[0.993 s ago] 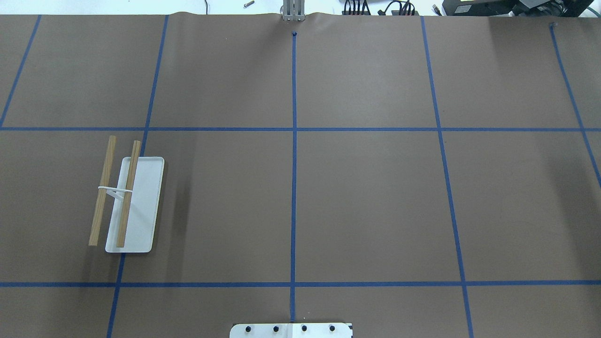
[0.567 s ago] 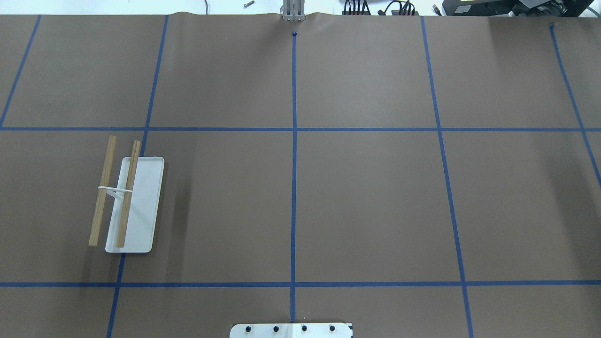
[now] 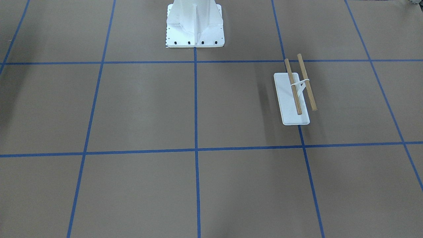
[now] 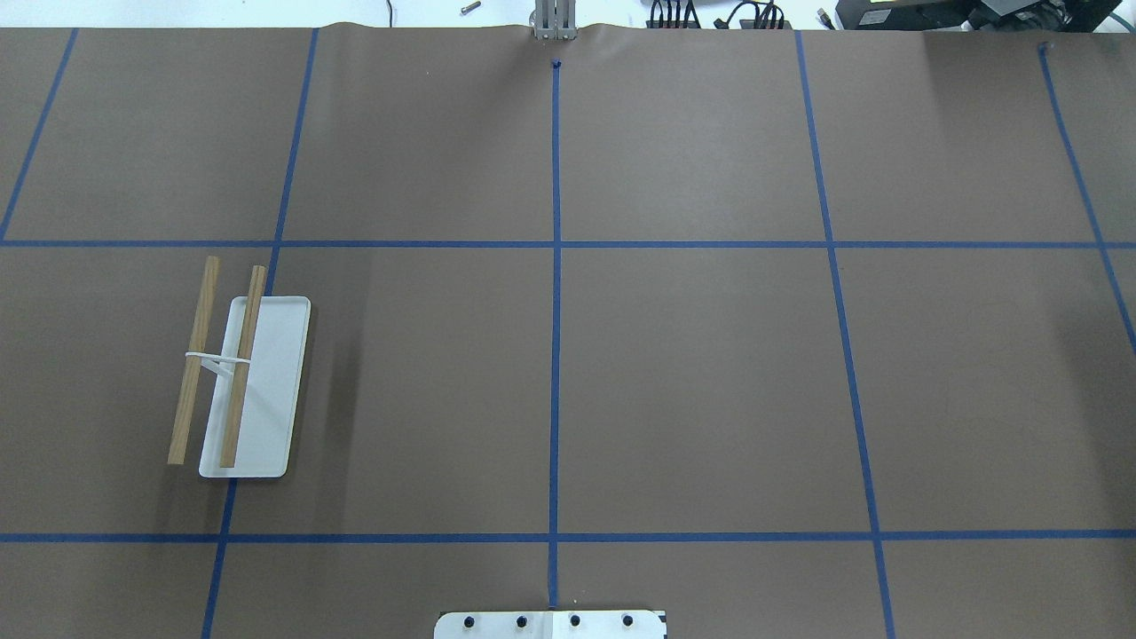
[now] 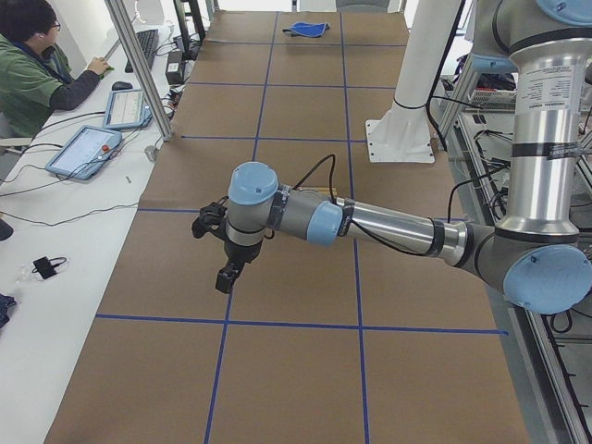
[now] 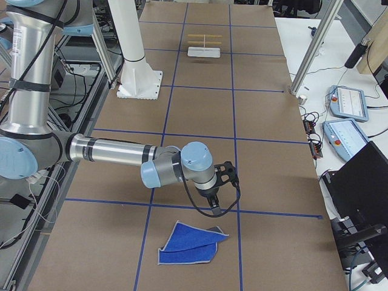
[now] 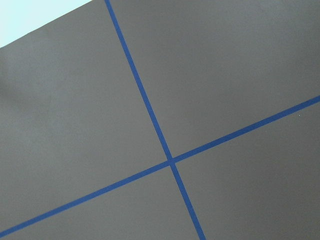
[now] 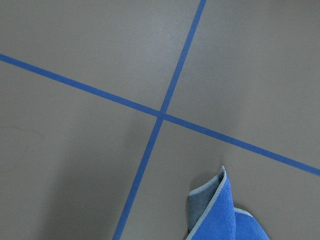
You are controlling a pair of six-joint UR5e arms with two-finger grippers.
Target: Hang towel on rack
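The rack stands on the table's left half, with a white base and two wooden dowels; it also shows in the front-facing view and, far off, in the exterior right view. The towel lies folded on the table's right end, blue with grey underside, and its edge shows in the right wrist view. It is small and far in the exterior left view. My right gripper hangs well above and beside the towel. My left gripper hangs over bare table. I cannot tell whether either is open or shut.
The white bolted pedestal stands at the robot's side of the table. Blue tape lines grid the brown table. An operator sits at a side desk with tablets. Metal posts stand at the table's far edge.
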